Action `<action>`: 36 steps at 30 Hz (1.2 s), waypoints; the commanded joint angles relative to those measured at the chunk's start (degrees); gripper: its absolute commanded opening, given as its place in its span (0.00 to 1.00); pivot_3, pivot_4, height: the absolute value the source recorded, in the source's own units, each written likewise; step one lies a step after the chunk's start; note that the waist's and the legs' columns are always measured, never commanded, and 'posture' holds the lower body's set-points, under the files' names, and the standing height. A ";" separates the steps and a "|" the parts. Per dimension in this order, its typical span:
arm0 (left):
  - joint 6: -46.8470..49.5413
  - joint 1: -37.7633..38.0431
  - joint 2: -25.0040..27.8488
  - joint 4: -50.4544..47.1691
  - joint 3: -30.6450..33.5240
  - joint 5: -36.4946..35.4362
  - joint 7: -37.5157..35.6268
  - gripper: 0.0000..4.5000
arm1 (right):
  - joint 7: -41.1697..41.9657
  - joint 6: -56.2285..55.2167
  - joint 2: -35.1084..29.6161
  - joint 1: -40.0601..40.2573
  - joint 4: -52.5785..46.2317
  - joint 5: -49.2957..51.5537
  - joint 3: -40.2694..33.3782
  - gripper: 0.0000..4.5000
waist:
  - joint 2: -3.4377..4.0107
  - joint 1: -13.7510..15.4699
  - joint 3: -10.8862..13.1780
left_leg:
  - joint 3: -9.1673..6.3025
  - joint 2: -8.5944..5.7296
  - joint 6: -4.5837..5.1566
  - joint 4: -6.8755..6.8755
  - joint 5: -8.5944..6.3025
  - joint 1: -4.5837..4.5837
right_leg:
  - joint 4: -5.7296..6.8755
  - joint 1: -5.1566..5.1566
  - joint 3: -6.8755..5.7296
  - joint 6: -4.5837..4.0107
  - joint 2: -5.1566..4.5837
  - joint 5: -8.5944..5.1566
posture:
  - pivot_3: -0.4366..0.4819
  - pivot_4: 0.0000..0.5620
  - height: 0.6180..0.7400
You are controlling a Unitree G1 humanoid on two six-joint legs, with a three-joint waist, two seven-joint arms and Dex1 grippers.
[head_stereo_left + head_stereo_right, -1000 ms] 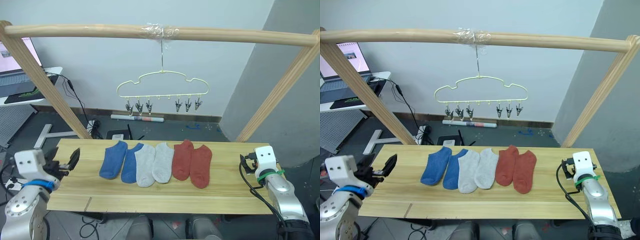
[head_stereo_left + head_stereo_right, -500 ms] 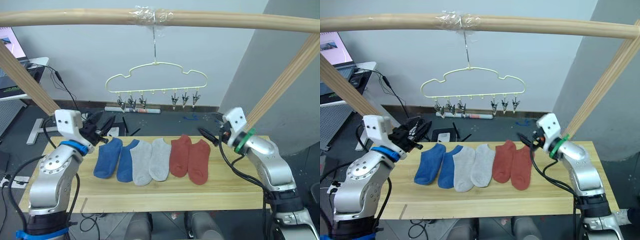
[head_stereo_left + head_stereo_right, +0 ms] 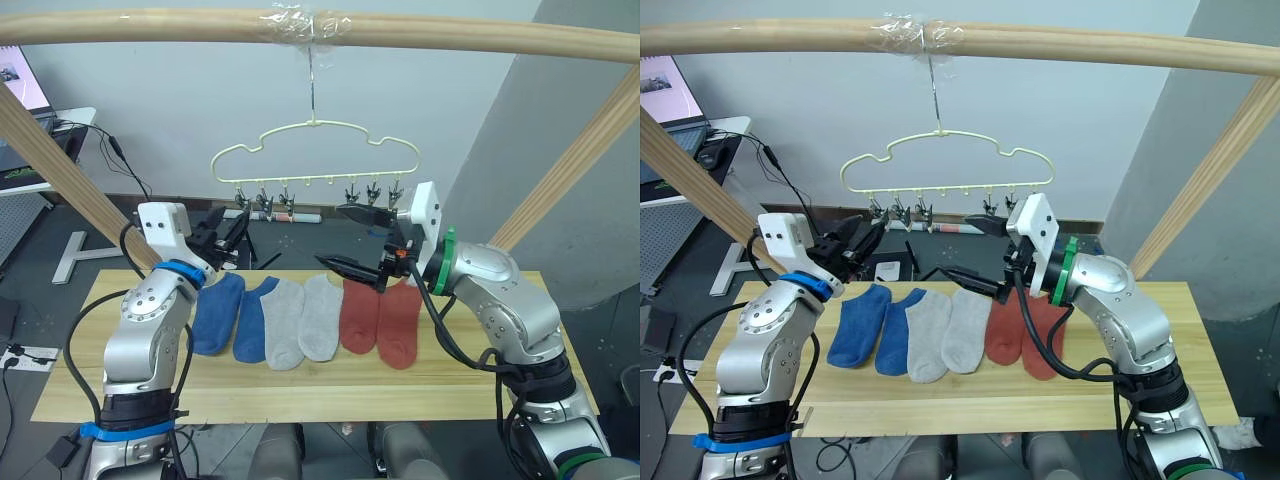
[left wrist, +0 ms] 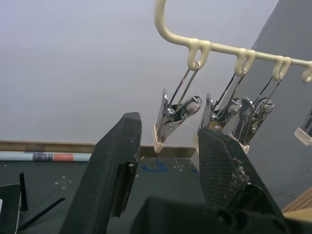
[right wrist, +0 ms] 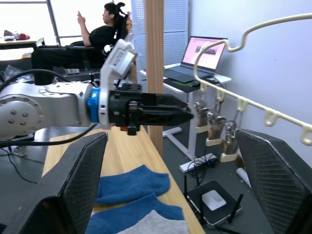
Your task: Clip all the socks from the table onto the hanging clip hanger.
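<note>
While flat, socks (image 3: 305, 318) lengthwise front-to-back

Six socks (image 3: 305, 317) lie side by side on the table (image 3: 450, 380), below the clip hanger (image 3: 315, 155).

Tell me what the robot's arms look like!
Both arms are shiny silver metal with black cables looped alongside. The left claw has a blue ring at its wrist, the right claw a green one. Each has a white boxy wrist block and two black fingers.

office/lab | laptop (image 5: 204, 52) on desk | seated person (image 5: 100, 29) | floor cables
</note>
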 commanded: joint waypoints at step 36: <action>-6.20 -7.00 -2.81 6.58 -0.35 2.85 -1.03 0.47 | -1.30 1.76 1.50 -5.09 -3.27 4.10 -0.76 0.97 | -0.01 -0.12 0.02 | -0.05 0.00 0.00 0.02 0.00 -0.02 | 0.00 -0.01 -0.06 0.02 0.00 0.01 | 0.29 0.40 1.00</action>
